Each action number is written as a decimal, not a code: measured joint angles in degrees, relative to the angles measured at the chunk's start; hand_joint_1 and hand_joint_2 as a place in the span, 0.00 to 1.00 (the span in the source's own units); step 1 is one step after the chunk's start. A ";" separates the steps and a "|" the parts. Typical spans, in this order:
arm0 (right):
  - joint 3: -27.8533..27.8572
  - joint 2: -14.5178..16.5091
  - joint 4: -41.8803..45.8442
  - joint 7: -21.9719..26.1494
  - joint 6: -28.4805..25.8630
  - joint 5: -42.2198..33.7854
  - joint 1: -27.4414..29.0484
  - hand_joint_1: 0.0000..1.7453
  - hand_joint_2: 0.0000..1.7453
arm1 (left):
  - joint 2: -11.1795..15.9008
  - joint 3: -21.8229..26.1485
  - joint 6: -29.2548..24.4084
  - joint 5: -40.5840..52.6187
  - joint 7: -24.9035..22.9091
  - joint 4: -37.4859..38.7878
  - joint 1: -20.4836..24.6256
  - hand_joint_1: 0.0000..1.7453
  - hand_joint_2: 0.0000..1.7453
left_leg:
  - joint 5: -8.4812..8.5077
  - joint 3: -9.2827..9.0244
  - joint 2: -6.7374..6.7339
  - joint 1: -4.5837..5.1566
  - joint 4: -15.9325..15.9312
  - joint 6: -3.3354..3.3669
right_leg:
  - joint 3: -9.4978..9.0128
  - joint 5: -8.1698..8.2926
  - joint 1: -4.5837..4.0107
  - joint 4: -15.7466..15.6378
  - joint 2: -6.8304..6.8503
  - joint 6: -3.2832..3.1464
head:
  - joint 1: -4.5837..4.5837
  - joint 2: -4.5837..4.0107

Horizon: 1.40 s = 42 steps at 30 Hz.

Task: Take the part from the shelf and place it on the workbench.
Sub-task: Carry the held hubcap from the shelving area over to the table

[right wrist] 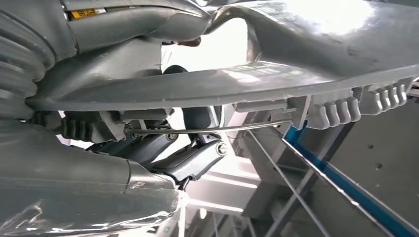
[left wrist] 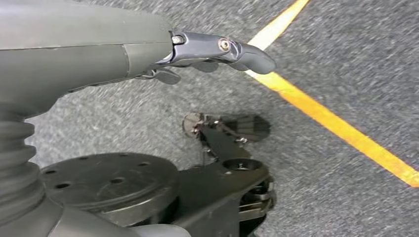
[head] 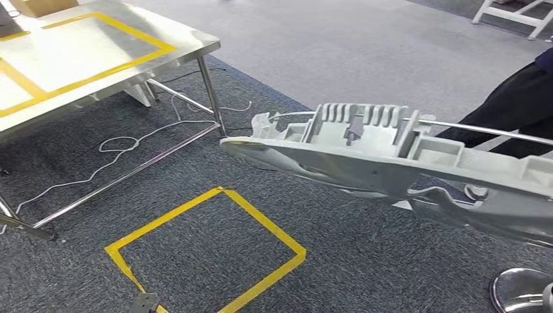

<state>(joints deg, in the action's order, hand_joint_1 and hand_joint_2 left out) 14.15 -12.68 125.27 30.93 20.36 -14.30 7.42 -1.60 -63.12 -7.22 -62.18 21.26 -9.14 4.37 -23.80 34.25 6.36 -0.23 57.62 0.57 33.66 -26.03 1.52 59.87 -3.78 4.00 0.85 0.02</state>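
Grey ribbed wrist cover (left wrist: 17, 148), dark-fingered left robot hand (left wrist: 217, 52), silver screws.

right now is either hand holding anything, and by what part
The right hand holds the long grey part near its right end, fingers by its thin metal rod. The left hand holds nothing.

The head view looked forward and down from high on the robot, over the carpet (head: 365, 52), the steel tabletop (head: 189, 49) at upper left and the grey part (head: 365, 153) close below. The left wrist view sat close behind the left robot hand (left wrist: 217, 52), facing down at carpet crossed by yellow tape (left wrist: 341, 128), like the tape square (head: 209, 251) in the head view. The right wrist view pressed very near the right robot hand (right wrist: 163, 148), under that same part (right wrist: 296, 54).
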 joint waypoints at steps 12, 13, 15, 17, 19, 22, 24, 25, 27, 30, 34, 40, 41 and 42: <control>0.43 -0.02 0.02 -1.42 -2.05 0.49 -0.93 1.00 1.00 | -0.48 -0.02 -0.22 -0.60 1.12 0.02 0.26 0.00 1.00 | -4.69 6.33 -6.14 0.15 12.70 -1.82 | -0.52 0.12 -0.52 -1.14 7.25 -2.64 | 0.67 0.00; 0.43 -0.02 0.02 -1.37 -2.14 0.37 -0.98 1.00 1.00 | -0.54 -0.02 -0.18 -0.58 1.12 0.02 0.27 0.00 1.00 | -2.86 4.15 -7.26 0.26 8.86 -1.59 | -0.63 0.07 -0.58 -1.13 7.89 -2.55 | 0.69 0.00; 0.44 -0.03 0.02 -1.27 -2.17 0.17 -1.07 1.00 1.00 | -0.67 -0.02 -0.17 -0.52 1.12 0.02 0.48 0.00 1.00 | -0.91 0.67 -9.44 0.58 2.22 -1.12 | -0.71 -0.16 -0.94 -0.92 9.02 -2.06 | 0.70 0.01; 0.43 -0.04 0.01 -1.13 -2.13 0.07 -1.17 1.00 1.00 | -0.79 -0.03 -0.17 -0.49 1.12 0.02 0.61 0.00 1.00 | -0.85 0.02 -9.54 0.79 0.24 -0.63 | -0.84 -0.29 -1.25 -0.93 10.23 -1.43 | 0.60 0.00; 0.40 -0.05 0.00 -0.90 -2.10 0.10 -1.30 1.00 1.00 | -0.83 -0.05 -0.28 -0.49 1.08 0.02 0.44 0.00 1.00 | -0.63 0.16 -8.17 0.62 0.20 -0.01 | -1.13 -0.51 -1.18 -1.11 11.07 -0.83 | 0.50 0.01; 0.44 -0.07 0.00 -0.54 -2.10 0.20 -1.36 1.00 1.00 | -0.80 -0.10 -0.61 -0.50 0.94 0.02 0.40 0.00 1.00 | -0.39 -0.04 -6.23 0.13 0.01 0.67 | 1.36 -3.94 -0.90 4.53 7.22 -0.05 | 0.07 0.01; 0.51 -0.07 -0.02 -0.43 -2.11 0.22 -1.14 1.00 1.00 | -0.78 -0.16 -0.80 -0.53 0.89 0.02 0.52 0.00 1.00 | -0.34 0.03 -4.84 0.13 0.02 0.81 | 5.20 -6.86 -0.88 12.04 4.79 0.04 | -0.19 0.01; 0.54 -0.07 -0.02 -0.42 -2.10 0.21 -0.99 1.00 1.00 | -0.75 -0.19 -0.90 -0.51 0.88 0.03 0.53 0.00 1.00 | -0.33 0.03 -4.09 0.14 0.04 0.81 | 6.46 -7.07 -0.91 14.13 4.30 -0.01 | -0.22 0.01; 0.65 -0.07 -0.01 -0.39 -2.08 0.20 -0.78 1.00 1.00 | -0.66 -0.21 -1.02 -0.44 0.88 0.04 0.50 0.00 1.00 | -0.32 -0.10 -2.57 0.15 0.05 0.79 | 5.73 -4.29 -0.91 11.61 3.67 -0.28 | -0.22 0.01; 0.89 -0.07 0.01 -0.32 -2.04 0.11 -0.70 1.00 1.00 | -0.59 -0.23 -1.08 -0.36 0.88 0.04 0.62 0.00 1.00 | -0.24 0.01 -0.46 0.17 0.20 0.32 | 0.83 0.11 -0.38 1.13 -0.20 -0.54 | -0.27 0.01; 1.02 -0.04 0.04 -0.27 -2.04 -0.07 -0.49 1.00 1.00 | -0.52 -0.27 -1.07 -0.15 0.88 0.05 0.52 0.00 1.00 | 0.24 1.03 1.25 -0.17 0.22 -1.13 | -0.13 0.21 -0.32 -0.83 -0.15 -1.32 | -0.27 0.02; 1.33 0.00 0.04 -0.24 -2.00 -0.24 -0.25 1.00 1.00 | -0.53 -0.31 -1.03 -0.05 0.88 0.07 0.81 0.00 1.00 | -7.26 8.21 -5.62 0.12 15.34 -2.25 | -0.34 0.19 -0.57 -1.18 4.67 -2.70 | 0.52 0.02; 1.34 0.00 0.04 -0.25 -1.95 -0.27 -0.25 1.00 1.00 | -0.56 -0.32 -1.03 -0.05 0.88 0.07 0.78 0.00 1.00 | -6.89 8.34 -5.71 0.13 15.86 -2.20 | -0.35 0.17 -0.63 -1.17 5.45 -2.72 | 0.52 0.02; 1.35 0.00 0.04 -0.26 -1.88 -0.30 -0.26 1.00 1.00 | -0.59 -0.33 -1.04 -0.05 0.88 0.07 0.74 0.00 1.00 | -5.57 7.35 -5.87 0.16 14.17 -2.07 | -0.40 0.15 -0.70 -1.17 6.18 -2.71 | 0.52 0.02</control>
<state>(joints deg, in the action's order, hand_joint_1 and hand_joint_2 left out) 15.51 -12.68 125.31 30.67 18.48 -14.61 7.16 -2.19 -63.46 -8.26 -62.23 22.14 -9.07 5.11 -29.37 41.60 0.49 -0.07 71.79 -1.50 33.25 -25.88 0.82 58.70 2.40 1.28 1.38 0.04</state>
